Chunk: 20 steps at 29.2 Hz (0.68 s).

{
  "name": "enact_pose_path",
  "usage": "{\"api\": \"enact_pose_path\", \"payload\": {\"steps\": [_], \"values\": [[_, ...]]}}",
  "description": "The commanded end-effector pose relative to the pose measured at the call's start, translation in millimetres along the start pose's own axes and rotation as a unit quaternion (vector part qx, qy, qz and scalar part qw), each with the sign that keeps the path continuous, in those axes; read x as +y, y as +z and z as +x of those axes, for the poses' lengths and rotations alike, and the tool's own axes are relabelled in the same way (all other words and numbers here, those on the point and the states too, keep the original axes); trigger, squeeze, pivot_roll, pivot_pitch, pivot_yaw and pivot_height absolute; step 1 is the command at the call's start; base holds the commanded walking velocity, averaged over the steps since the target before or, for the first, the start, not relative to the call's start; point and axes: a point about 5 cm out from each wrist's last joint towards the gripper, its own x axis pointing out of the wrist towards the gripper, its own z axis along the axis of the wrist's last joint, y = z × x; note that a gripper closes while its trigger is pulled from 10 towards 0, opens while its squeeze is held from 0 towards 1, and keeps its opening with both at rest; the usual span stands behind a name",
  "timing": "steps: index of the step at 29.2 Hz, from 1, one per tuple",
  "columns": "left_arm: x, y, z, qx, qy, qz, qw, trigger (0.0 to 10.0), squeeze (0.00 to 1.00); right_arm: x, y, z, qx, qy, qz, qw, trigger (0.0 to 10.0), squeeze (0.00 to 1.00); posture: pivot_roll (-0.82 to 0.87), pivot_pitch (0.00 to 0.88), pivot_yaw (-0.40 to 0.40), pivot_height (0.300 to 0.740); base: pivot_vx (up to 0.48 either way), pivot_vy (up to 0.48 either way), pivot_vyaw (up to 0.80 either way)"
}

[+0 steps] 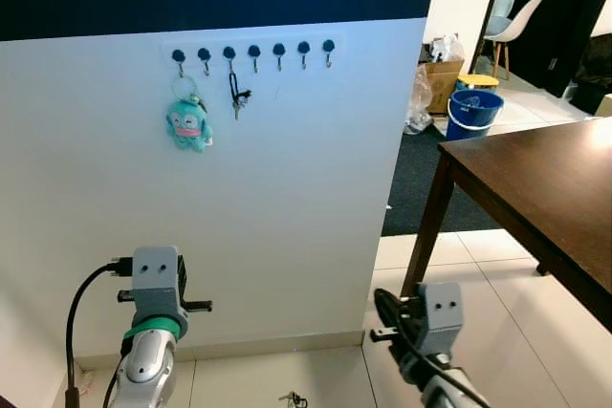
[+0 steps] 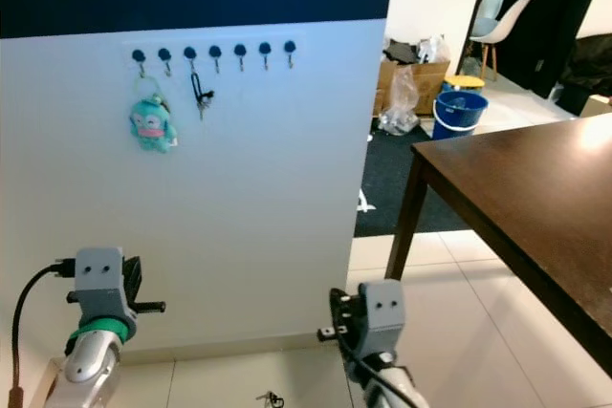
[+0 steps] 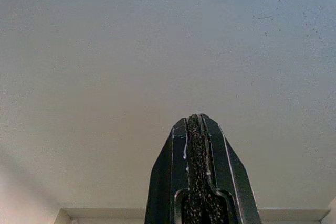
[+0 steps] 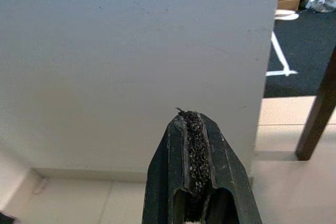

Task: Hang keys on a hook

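A row of several dark hooks (image 1: 253, 51) runs along the top of the white wall panel (image 1: 287, 217). A teal plush keychain (image 1: 188, 124) hangs from the leftmost hooks, and a black key bunch (image 1: 236, 94) hangs on the third hook. Another small key bunch (image 1: 292, 398) lies on the floor tiles at the foot of the wall, between my two arms. My left gripper (image 3: 195, 118) is shut with nothing in it and points at the bare wall. My right gripper (image 4: 189, 114) is also shut and empty, low down and facing the wall near its right edge.
A dark wooden table (image 1: 545, 179) stands to the right, its leg (image 1: 427, 226) near my right arm. Beyond it lie a black mat (image 1: 416, 179), a blue bucket (image 1: 475, 110), a cardboard box (image 1: 442, 78) and a white chair (image 1: 516, 14).
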Motion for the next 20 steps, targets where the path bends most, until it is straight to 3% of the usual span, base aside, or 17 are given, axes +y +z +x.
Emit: {"api": "enact_pose_path", "payload": {"steps": [1,6,20], "values": [[5.7,-7,-2.6,0.01,0.006,0.006,1.0,10.0,0.0,-5.4,0,2.9,0.008,-0.001,0.001,1.0,10.0,0.0,-0.12,0.0,0.13,0.74,0.0,0.0,0.0],[4.2,-8,-2.5,0.01,0.006,0.005,1.0,10.0,0.0,-10.1,4,9.8,0.005,-0.005,-0.003,1.0,10.0,0.0,-0.12,0.0,0.13,0.74,0.0,0.0,0.0],[-0.6,-8,-6.4,0.009,0.004,-0.005,1.0,10.0,0.0,2.6,5,20.4,0.003,0.004,0.017,1.0,10.0,0.0,-0.11,0.0,0.135,0.74,0.0,0.0,-0.05]]}}
